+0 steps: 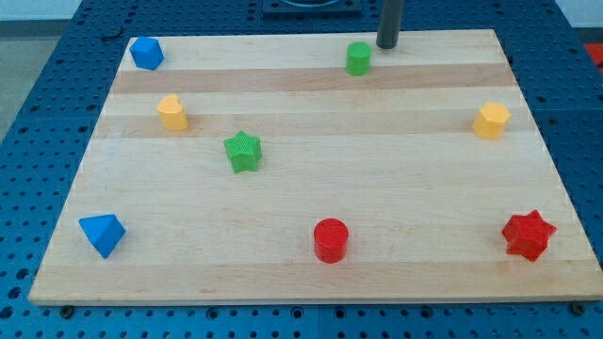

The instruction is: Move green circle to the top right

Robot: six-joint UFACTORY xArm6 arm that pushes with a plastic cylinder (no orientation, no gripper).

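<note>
Wooden bench (pixel 311 188) on blue pegboard, smooth planks. Green circle (pixel 358 58) sits far centre, a short plastic cylinder, probably light, stiff and easy to slide. No hand on this arm; the tip (pixel 387 44) is just right of and behind it, seemingly apart. Push contact belongs on its left wall, low, to drive it right. Green star (pixel 243 152) lies well left.

Lab bench: wooden board (pixel 311 179) on blue perforated table (pixel 38 113).

dark straight rod entering from the view's top edge, upright, my tip (pixel 387 45) set low at the view's top centre
</note>
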